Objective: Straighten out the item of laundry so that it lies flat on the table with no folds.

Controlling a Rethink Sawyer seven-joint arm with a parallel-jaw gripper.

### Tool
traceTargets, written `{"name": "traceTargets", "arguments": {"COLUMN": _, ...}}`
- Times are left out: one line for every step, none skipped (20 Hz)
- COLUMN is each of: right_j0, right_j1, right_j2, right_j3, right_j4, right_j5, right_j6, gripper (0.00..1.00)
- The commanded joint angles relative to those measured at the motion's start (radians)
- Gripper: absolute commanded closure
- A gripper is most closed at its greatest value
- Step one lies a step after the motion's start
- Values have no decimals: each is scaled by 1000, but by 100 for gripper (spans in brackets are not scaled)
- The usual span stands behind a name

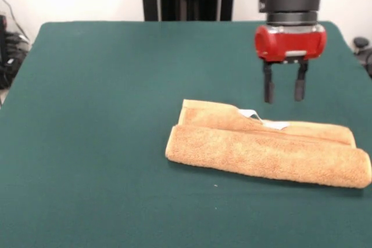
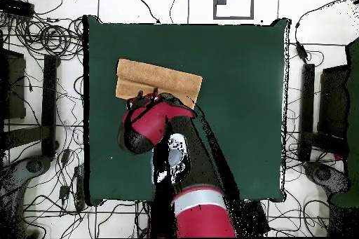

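Hanging above the table (image 1: 104, 143) in the front view, the gripper (image 1: 285, 90) is pointing down at a slant. Its two black fingers (image 1: 268, 88) are standing apart, almost fully open, and they are holding nothing. The fingertips are floating just behind the towel (image 1: 267, 152), not touching it. The towel is lying folded into a long strip on the right part of the green table, reaching close to the right edge. One thick layer is sitting in front and a thinner layer is peeking out behind it. A small white tag (image 1: 273, 124) is showing on the top, almost under the gripper.

Looking down from the overhead view, the towel (image 2: 158, 80) is lying in the upper left part of the table (image 2: 245, 110). The red and black arm (image 2: 184, 173) is reaching up from the bottom, and its red end is covering the towel's lower edge.
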Motion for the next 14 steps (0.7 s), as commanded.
{"name": "traceTargets", "arguments": {"right_j0": 278, "right_j1": 272, "right_j2": -498, "right_j3": -117, "right_j4": 241, "right_j5": -393, "right_j6": 311, "gripper": 0}}
{"name": "traceTargets", "arguments": {"right_j0": 294, "right_j1": 300, "right_j2": -532, "right_j3": -115, "right_j4": 306, "right_j5": -441, "right_j6": 280, "gripper": 0}}
{"name": "traceTargets", "arguments": {"right_j0": 305, "right_j1": 337, "right_j2": -563, "right_j3": -112, "right_j4": 392, "right_j5": -514, "right_j6": 229, "gripper": 0}}
{"name": "traceTargets", "arguments": {"right_j0": 298, "right_j1": 348, "right_j2": -565, "right_j3": -101, "right_j4": 439, "right_j5": -554, "right_j6": 186, "gripper": 0}}
{"name": "traceTargets", "arguments": {"right_j0": 302, "right_j1": 371, "right_j2": -579, "right_j3": -97, "right_j4": 503, "right_j5": -610, "right_j6": 137, "gripper": 0}}
{"name": "traceTargets", "arguments": {"right_j0": 300, "right_j1": 379, "right_j2": -578, "right_j3": -91, "right_j4": 537, "right_j5": -640, "right_j6": 104, "gripper": 0}}
{"name": "traceTargets", "arguments": {"right_j0": 297, "right_j1": 392, "right_j2": -582, "right_j3": -79, "right_j4": 583, "right_j5": -689, "right_j6": 75, "gripper": 0}}
{"name": "traceTargets", "arguments": {"right_j0": 296, "right_j1": 393, "right_j2": -582, "right_j3": -72, "right_j4": 605, "right_j5": -708, "right_j6": 59, "gripper": 0}}
{"name": "traceTargets", "arguments": {"right_j0": 294, "right_j1": 394, "right_j2": -582, "right_j3": -65, "right_j4": 627, "right_j5": -728, "right_j6": 42, "gripper": 0}}
{"name": "traceTargets", "arguments": {"right_j0": 292, "right_j1": 395, "right_j2": -577, "right_j3": -62, "right_j4": 639, "right_j5": -735, "right_j6": 35, "gripper": 0}}
{"name": "traceTargets", "arguments": {"right_j0": 284, "right_j1": 374, "right_j2": -567, "right_j3": -49, "right_j4": 636, "right_j5": -736, "right_j6": 38, "gripper": 0}}
{"name": "traceTargets", "arguments": {"right_j0": 282, "right_j1": 373, "right_j2": -563, "right_j3": -49, "right_j4": 640, "right_j5": -741, "right_j6": 34, "gripper": 0}}
{"name": "traceTargets", "arguments": {"right_j0": 267, "right_j1": 378, "right_j2": -549, "right_j3": -54, "right_j4": 638, "right_j5": -757, "right_j6": 35, "gripper": 0}}
{"name": "traceTargets", "arguments": {"right_j0": 261, "right_j1": 380, "right_j2": -543, "right_j3": -58, "right_j4": 637, "right_j5": -763, "right_j6": 34, "gripper": 0}}
